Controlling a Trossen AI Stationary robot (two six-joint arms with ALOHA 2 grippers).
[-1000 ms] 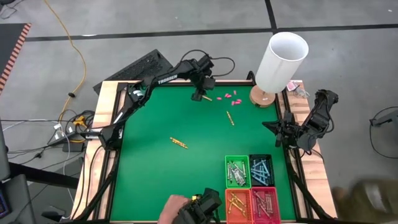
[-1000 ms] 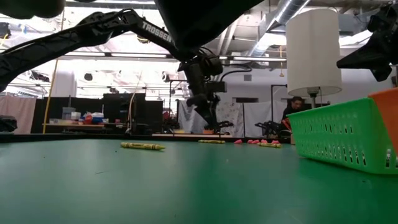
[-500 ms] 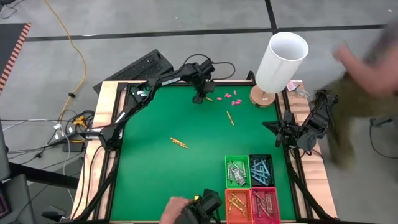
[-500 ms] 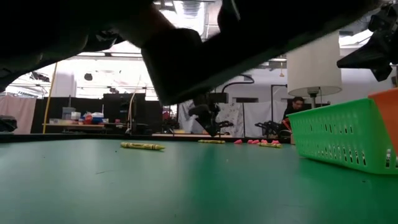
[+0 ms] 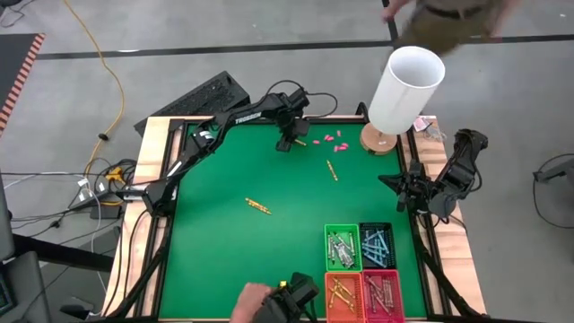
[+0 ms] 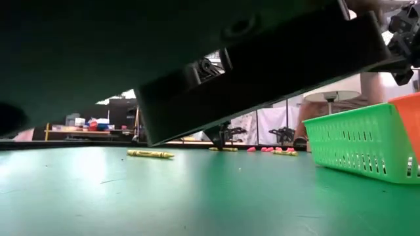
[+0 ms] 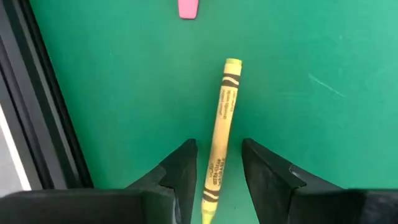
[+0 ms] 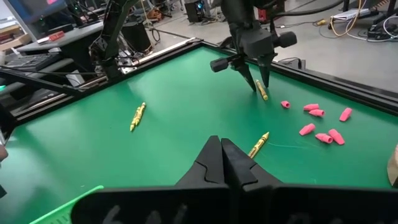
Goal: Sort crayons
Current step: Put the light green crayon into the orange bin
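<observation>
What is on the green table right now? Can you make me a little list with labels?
left gripper: open, fingers either side of a yellow crayon at the far edge
right gripper: shut, parked at the right edge
loose crayons: three more on the mat
pink pieces: scattered near the lamp
baskets: four, holding sorted crayons

The table (image 5: 224, 242) had a flat green top inside a black rim with light wooden edges. Four thin yellow-orange crayons lay on it: two (image 5: 257, 206) left of centre, one (image 5: 331, 170) toward the far right, one (image 5: 297, 138) at the far edge. Small stubby pink pieces (image 5: 333, 141) lay scattered just right of that last crayon. Four plastic baskets (image 5: 361, 271), green, black, orange and red, holding sticks, stood together at the near right. A white-shaded lamp's round wooden base (image 5: 380, 141) rested at the far right corner.
</observation>
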